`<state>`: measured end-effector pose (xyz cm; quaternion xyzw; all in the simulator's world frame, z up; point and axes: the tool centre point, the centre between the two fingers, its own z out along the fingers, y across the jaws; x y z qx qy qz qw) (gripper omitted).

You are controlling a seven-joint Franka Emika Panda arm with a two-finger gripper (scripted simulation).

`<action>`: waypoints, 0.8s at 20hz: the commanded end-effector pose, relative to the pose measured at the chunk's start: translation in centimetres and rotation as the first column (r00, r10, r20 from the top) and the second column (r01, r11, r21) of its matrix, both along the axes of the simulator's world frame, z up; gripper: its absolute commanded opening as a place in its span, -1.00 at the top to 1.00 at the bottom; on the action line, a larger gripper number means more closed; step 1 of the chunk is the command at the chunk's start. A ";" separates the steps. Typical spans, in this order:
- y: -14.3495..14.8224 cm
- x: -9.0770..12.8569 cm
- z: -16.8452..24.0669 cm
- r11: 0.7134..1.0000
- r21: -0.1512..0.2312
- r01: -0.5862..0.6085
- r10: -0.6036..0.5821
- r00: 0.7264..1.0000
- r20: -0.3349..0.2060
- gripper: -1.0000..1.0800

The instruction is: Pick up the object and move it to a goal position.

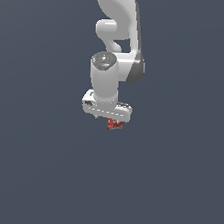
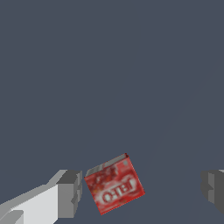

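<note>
Red box (image 2: pixel 114 183): small, whitish lettering, lying tilted between the two fingers, near one and apart from the other. Gripper (image 2: pixel 142 192): white, jaws spread wide, holding nothing. Grey floor (image 1: pixel 38 166) beneath.

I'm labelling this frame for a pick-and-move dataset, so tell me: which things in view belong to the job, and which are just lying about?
Part of the job:
- red box, whitish label, lying between the fingers
- gripper, open, one finger close beside the box, the other well apart

Just lying about:
- nothing else shows; only the plain dark grey surface under the arm
</note>
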<state>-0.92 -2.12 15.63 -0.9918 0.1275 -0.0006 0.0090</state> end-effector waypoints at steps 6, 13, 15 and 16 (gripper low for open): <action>0.9 -1.1 -1.7 0.983 0.003 0.182 -0.182 0.983 -0.006 -0.92; 1.8 -2.2 -3.3 0.934 0.002 0.357 -0.357 0.934 -0.011 -0.92; 2.0 -2.5 -3.7 0.914 0.001 0.405 -0.405 0.914 -0.012 -0.92; 2.1 -2.7 -4.0 0.903 0.001 0.429 -0.429 0.903 -0.012 -0.92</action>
